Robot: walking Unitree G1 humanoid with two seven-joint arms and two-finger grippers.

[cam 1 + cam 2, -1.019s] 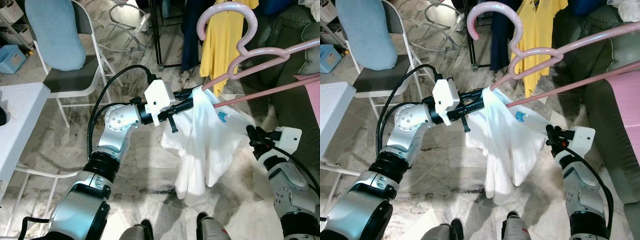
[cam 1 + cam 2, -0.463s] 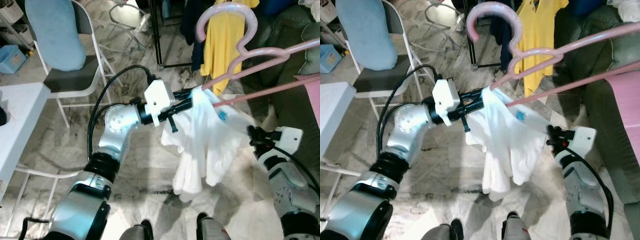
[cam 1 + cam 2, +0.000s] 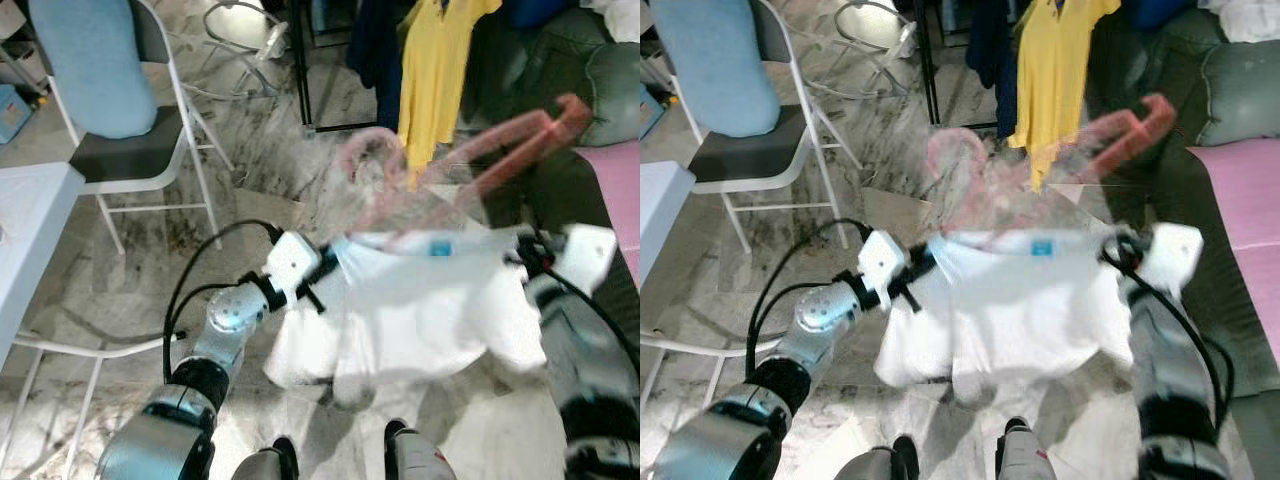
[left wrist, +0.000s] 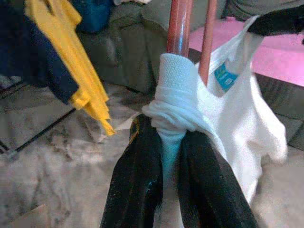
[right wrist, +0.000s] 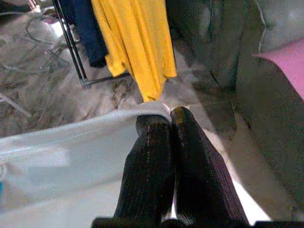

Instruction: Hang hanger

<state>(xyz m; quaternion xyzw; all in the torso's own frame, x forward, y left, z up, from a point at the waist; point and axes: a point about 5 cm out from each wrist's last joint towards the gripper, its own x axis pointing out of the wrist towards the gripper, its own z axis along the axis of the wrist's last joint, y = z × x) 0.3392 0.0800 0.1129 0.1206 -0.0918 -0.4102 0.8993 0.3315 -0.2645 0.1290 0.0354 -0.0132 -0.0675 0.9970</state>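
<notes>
A lived-in home: marble floor (image 3: 250, 170), folding chair (image 3: 130, 150), dark sofa (image 3: 600, 90), and clothes (image 3: 430, 60) hanging on a rack.

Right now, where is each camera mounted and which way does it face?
Left eye view: on the head, looking forward and down at the white shirt stretched between left hand and right hand; both arms and feet show.
Right eye view: head again, same scene: blurred pink hanger, yellow garment.
Left wrist view: along its fingers, pinching bunched shirt at the hanger's end.
Right wrist view: along its fingers, closed on the shirt's edge.
Shared: both wrist views show the yellow garment.
</notes>
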